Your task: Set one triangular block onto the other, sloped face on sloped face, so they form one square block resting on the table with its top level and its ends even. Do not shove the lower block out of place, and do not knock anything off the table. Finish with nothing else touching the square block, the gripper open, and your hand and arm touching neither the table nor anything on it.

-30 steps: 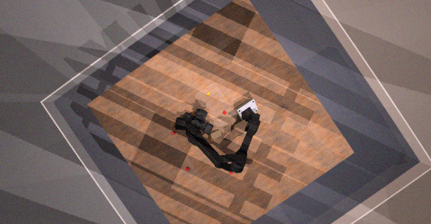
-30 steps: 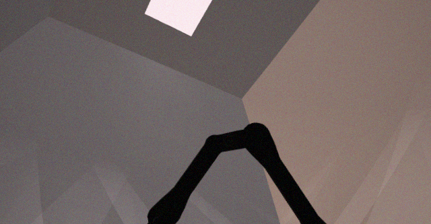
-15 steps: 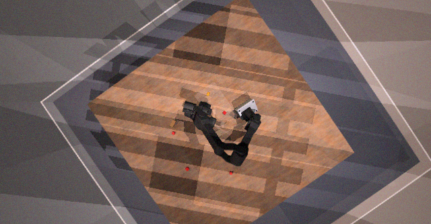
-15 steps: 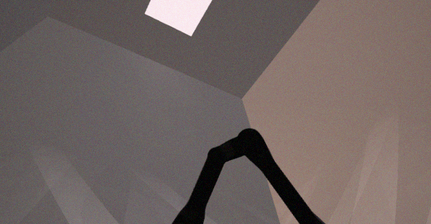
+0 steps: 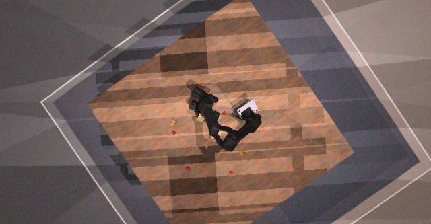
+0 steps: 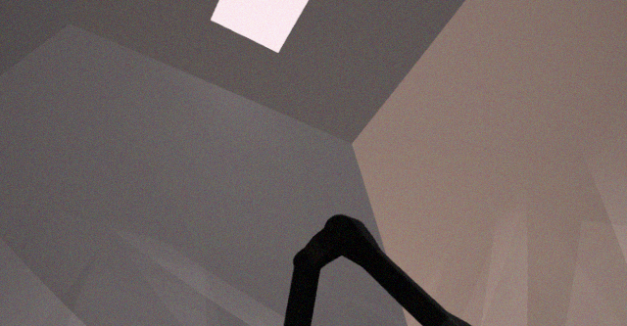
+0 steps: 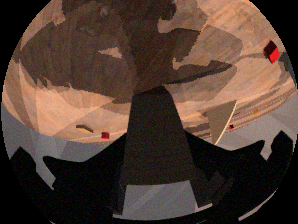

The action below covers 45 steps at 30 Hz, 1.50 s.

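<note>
Above the brown wooden table (image 5: 269,116) (image 7: 55,107), holding black parallel-jaw gripper (image 5: 196,97) (image 7: 153,133) about half open, clamping shadowed triangular block (image 7: 159,137); seeing pale tan triangular block (image 7: 220,121) off to one side, apart.

The top view is taken from high above, facing down at the wooden table (image 5: 236,52), far enough back to include the whole arm (image 5: 232,134) (image 6: 402,284) and the surrounding floor. The exterior view faces upward toward a bright ceiling panel (image 6: 269,8) and wall corner, sharing only the bent arm with the top view. The wrist view looks from close range between the gripper fingers, sharing the table (image 7: 65,107) with the top view.
</note>
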Motion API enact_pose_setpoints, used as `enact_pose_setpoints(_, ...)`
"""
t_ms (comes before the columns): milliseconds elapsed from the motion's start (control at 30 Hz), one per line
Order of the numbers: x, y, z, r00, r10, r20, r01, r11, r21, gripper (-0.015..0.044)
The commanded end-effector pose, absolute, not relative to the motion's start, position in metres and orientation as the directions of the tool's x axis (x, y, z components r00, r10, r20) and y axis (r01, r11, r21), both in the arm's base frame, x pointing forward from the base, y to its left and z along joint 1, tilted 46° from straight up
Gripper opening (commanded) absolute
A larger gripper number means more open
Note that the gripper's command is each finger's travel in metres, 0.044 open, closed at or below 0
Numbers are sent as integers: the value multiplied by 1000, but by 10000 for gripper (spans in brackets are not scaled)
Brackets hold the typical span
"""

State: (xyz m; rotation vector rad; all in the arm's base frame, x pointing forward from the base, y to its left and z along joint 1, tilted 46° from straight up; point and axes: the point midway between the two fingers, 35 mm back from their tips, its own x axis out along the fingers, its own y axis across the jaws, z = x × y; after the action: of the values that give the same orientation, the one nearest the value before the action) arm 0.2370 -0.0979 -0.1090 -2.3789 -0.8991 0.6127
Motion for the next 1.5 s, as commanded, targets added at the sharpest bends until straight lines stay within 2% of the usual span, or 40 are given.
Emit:
enact_pose_setpoints(0, 240, -99, -107, 671, 704, -234, 474, -650, -594, 79)
enact_pose_setpoints(467, 240, -99, -107, 671, 704, -234, 474, -650, -594, 440)
enact_pose_setpoints(733, 240, -101, -106, 671, 704, -235, 474, -650, -594, 440)
enact_pose_setpoints(1000, 234, -168, -38, 672, 702, -235, 474, -652, -592, 440)
enact_pose_setpoints(1233, 232, -168, -43, 683, 693, -233, 464, -657, -594, 440)
enact_pose_setpoints(1467, 149, -170, -111, 662, 702, -261, 460, -656, -598, 440)
